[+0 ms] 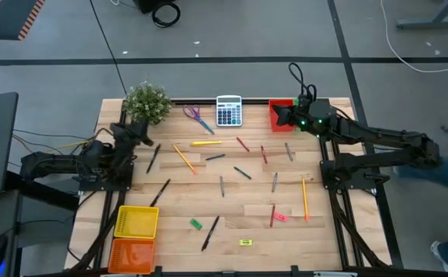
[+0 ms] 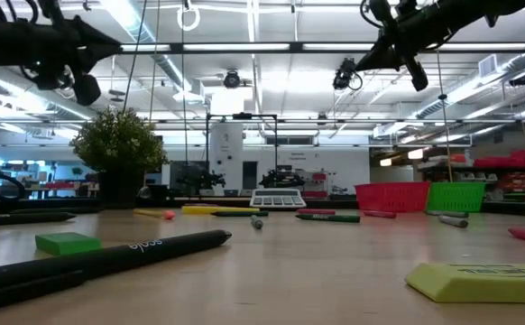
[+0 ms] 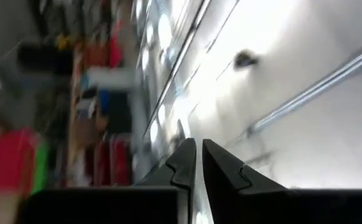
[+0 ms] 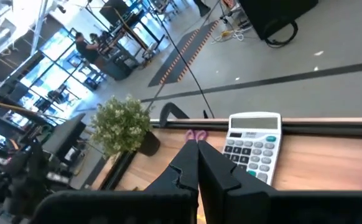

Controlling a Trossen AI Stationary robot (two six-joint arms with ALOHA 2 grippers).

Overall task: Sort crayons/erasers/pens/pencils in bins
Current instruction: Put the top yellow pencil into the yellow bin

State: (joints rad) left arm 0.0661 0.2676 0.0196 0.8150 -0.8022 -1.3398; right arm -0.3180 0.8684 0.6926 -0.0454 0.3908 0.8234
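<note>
Overhead, the wooden worktop [image 1: 132, 196] carries the whole sort, with both arms raised clear of it. Largest of the task's things are the bins: the yellow bin [image 1: 137, 221] and orange bin [image 1: 134, 252] sit side by side at the near left corner, while the red bin [image 1: 280, 114] stands at the far edge toward the right corner; a green bin [image 2: 455, 196] shows clearly beside it only in the low view. A potted plant [image 1: 146, 102], a calculator [image 1: 229, 111] and purple-handled scissors [image 1: 197, 116] line the far edge and are not part of the sort.

Sticks lie scattered across the middle. An orange pencil [image 1: 183, 158] slants left of centre and another [image 1: 305, 198] lies toward the right edge, its long axis running near to far. Dark pens [image 1: 209, 232] lie toward the near edge, and a yellow pen [image 1: 206, 142] lies crosswise near the scissors. Smallest are the erasers along the near edge: green [image 1: 196, 224], yellow [image 1: 245, 242] and pink [image 1: 280, 218].

The left gripper [image 1: 141, 138] hangs over the far left edge near the plant, fingers nearly together and empty. The right gripper [image 1: 283, 117] hovers above the red bin, fingers together, holding nothing. Judged from this layout, the sticks left of centre lie nearer the left arm, and the right-edge pencil nearer the right.
</note>
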